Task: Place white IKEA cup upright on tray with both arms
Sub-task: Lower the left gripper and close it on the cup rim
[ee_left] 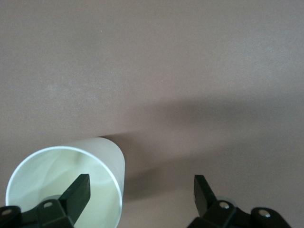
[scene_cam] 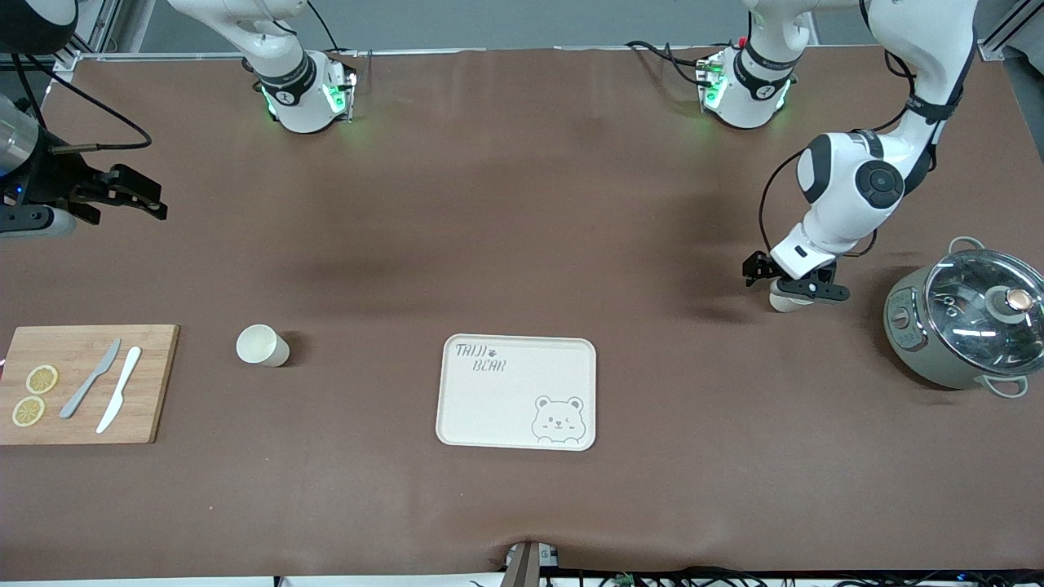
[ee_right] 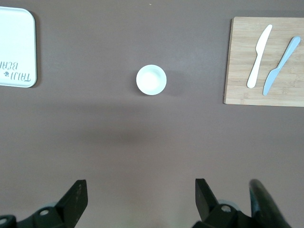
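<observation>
A white cup stands on the brown table toward the left arm's end, its mouth facing up. My left gripper is down on it and open. In the left wrist view one finger is inside the cup and the other finger is outside, well apart from its wall. A second white cup stands upright between the tray and the cutting board. The cream "TAIJI BEAR" tray lies bare mid-table. My right gripper hangs open and empty over the right arm's end of the table, waiting.
A wooden cutting board with two knives and two lemon slices lies at the right arm's end. A grey pot with a glass lid stands at the left arm's end, beside the left gripper. The right wrist view shows the second cup, the tray's corner and the board.
</observation>
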{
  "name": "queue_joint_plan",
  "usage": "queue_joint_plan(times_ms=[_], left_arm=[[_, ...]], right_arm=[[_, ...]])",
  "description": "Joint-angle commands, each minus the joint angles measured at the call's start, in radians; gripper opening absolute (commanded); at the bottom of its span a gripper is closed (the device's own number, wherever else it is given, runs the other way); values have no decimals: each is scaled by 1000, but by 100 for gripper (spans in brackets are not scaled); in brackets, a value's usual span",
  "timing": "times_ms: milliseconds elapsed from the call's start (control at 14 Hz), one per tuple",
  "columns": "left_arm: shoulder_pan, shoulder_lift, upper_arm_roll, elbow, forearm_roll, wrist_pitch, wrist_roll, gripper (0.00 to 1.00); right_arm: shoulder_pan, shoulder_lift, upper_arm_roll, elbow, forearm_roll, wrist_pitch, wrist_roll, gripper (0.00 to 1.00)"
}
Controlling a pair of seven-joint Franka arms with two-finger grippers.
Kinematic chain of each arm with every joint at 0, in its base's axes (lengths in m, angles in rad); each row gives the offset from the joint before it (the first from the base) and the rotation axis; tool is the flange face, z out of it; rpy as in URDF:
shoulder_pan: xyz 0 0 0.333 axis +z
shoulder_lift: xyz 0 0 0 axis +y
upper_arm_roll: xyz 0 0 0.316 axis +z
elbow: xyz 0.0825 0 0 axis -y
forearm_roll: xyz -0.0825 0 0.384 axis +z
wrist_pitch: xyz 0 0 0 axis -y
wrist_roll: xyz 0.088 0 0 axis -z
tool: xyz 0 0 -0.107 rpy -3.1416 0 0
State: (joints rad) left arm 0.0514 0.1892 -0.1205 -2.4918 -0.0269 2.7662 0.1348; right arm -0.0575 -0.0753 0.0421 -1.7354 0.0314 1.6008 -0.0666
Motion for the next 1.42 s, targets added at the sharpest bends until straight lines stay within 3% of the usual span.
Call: queue_joint_plan(times_ms=[0,142,214,285,356,427,1139,1353], left_arm=[[7,12,-5,16,27,12,3,83],[7,13,-4,24,27,10,3,81],[8,15,-4,25,27,9,3,72],[8,15,-4,30,27,7,3,51],[8,15,-4,30,27,7,2,22],[8,15,-4,31,27,7,5,0],[10,27,-4,50,27,7,14,0],[8,13,-5,96,25,-40,-1,0]], right_arm=[[8,14,-1,27,-15,-7,14,100],[8,14,-2,27,-15,-7,16,100],[8,14,-2,27,-15,-7,16,100],[8,14,-2,27,-15,-7,16,100],[8,14,-1,27,-15,-7,16,100],[8,14,-2,27,-15,-7,16,100],[8,17,-1,27,-15,-1,14,100],[8,17,-1,27,-15,-2,14,100]])
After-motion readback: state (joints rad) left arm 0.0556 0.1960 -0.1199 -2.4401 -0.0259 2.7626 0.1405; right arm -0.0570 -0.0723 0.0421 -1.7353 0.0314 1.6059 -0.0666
